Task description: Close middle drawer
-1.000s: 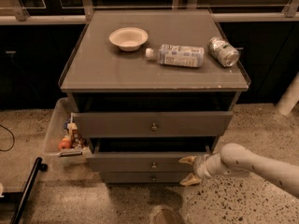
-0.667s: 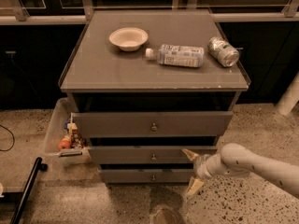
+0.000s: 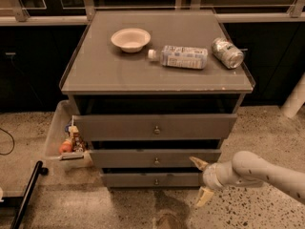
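The grey cabinet (image 3: 95,75) has three drawers. The middle drawer (image 3: 124,158) has a flat grey front with a small round knob (image 3: 156,161). It sits a little behind the top drawer's front, with a narrow dark gap above it. The top drawer (image 3: 114,127) stands pulled out furthest. The bottom drawer (image 3: 133,179) lies below. My gripper (image 3: 201,180) is at the right end of the middle drawer's front, just in front of it and slightly lower. It is open and empty, with one fingertip (image 3: 197,161) up by the front and the other pointing down at the floor.
On the cabinet top are a white bowl (image 3: 130,39), a plastic bottle (image 3: 181,57) lying on its side and a tipped can (image 3: 227,52). A white bin (image 3: 57,132) with small items stands left of the cabinet. A black pole (image 3: 26,197) lies at the lower left.
The middle drawer has slid inward and the gap above it has narrowed. My gripper has come off the drawer front and its fingers have spread apart.
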{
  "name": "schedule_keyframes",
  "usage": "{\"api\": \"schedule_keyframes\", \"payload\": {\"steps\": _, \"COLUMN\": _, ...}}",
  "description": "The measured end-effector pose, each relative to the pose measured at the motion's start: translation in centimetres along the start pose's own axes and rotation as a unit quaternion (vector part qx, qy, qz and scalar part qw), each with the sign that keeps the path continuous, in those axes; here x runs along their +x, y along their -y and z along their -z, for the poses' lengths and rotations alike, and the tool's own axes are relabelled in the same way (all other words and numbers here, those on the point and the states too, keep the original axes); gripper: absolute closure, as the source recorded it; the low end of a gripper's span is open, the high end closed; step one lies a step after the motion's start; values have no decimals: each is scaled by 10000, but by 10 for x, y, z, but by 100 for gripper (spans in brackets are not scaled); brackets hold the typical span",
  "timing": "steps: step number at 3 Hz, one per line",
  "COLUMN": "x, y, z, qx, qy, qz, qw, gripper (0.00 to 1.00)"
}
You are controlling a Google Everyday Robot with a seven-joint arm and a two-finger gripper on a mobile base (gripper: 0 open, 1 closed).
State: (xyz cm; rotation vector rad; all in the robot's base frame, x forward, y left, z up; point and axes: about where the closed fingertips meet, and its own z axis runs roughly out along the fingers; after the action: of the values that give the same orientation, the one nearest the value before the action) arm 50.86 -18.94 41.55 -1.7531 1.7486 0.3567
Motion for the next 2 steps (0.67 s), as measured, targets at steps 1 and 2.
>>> {"api": "schedule_keyframes", "payload": {"steps": 1, "x": -7, "y": -23, "z": 39, "qx": 63, "qy": -69, "qz": 198, "qw": 9998, "gripper": 0}}
{"api": "schedule_keyframes", "payload": {"steps": 2, "x": -17, "y": -36, "z": 81, "qx": 155, "qy": 7, "qz": 384, "qw": 9991, "gripper": 0}}
